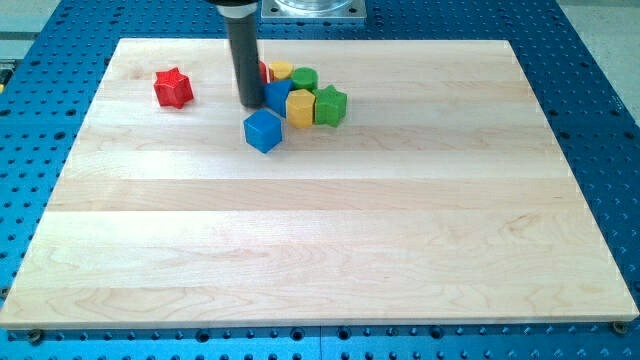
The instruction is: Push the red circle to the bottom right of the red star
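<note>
Wooden board (330,250) on blue perforated table (600,120); lower half and right side of board carry nothing. No jaws on this rig, just a dark rod (243,50), so nothing to report as spread or pinching. My tip (249,104) sits at the left edge of a tight cluster near the view's top, centre-left. Cluster, approx. by size: blue cube (264,131) at bottom, apart from the rest; yellow block (300,107); green star (330,105); blue block (278,94) just right of tip; green cylinder (305,78); yellow piece (281,70). Red circle (264,72) mostly hidden behind rod, only a red sliver shows, touching tip or v. near, can't tell which. Red star (173,88) well apart at view's left. Risks, in my judgement: circle is wedged among neighbours, so a push likely drags blue/yellow pieces along; rod blocks sight of contact pt.; overshoot leftward could knock the star and shift the target ref.
</note>
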You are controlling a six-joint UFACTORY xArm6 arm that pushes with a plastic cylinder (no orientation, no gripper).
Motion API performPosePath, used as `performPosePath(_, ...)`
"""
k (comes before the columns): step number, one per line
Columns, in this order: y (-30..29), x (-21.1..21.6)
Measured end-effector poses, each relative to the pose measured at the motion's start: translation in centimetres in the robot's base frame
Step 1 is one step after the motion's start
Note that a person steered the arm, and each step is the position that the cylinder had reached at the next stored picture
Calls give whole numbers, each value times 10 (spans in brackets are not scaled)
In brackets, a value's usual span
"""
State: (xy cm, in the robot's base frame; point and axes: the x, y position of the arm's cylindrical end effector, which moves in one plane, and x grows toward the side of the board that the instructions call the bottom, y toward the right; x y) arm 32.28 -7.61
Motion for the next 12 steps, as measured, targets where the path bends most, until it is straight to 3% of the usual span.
performPosePath(1, -35, 14)
performPosePath(2, -43, 71)
performPosePath(3, -16, 116)
performPosePath(4, 60, 117)
performPosePath(5, 121, 91)
performPosePath(7, 125, 28)
performPosePath(9, 130, 17)
performPosePath(11, 120, -78)
performPosePath(12, 70, -82)
